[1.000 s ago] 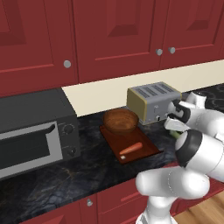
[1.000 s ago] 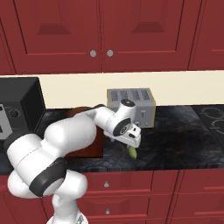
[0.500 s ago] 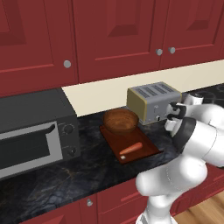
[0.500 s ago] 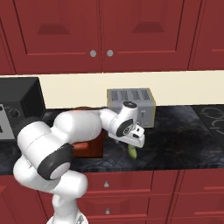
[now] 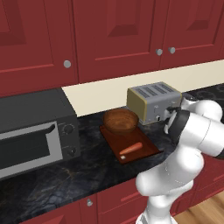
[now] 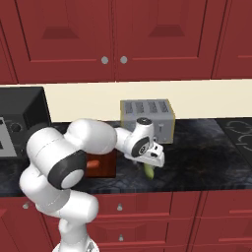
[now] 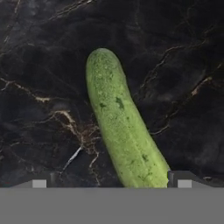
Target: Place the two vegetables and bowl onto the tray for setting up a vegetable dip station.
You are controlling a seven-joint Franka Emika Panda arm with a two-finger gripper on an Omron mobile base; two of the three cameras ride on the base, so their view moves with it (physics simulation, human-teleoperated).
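Gripper [image 7: 109,179] wide open, fingertips [image 7: 39,183] apart, straddling the near end of the cucumber [image 7: 120,120] lying on the dark counter [image 7: 39,65], holding nothing. Farther left, carrot [image 5: 131,149] lies on the tray [image 5: 148,148], bowl [image 5: 120,120] at its far end, toaster [image 5: 153,101] right.

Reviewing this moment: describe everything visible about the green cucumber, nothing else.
The cucumber is long, light green and finely speckled, with a rounded tip. It lies flat on the dark marbled counter, off the tray. In the hand view it runs slantwise, its near end passing out of sight between the open gripper's finger tips, not gripped. In the right base view a green bit shows below the hand.
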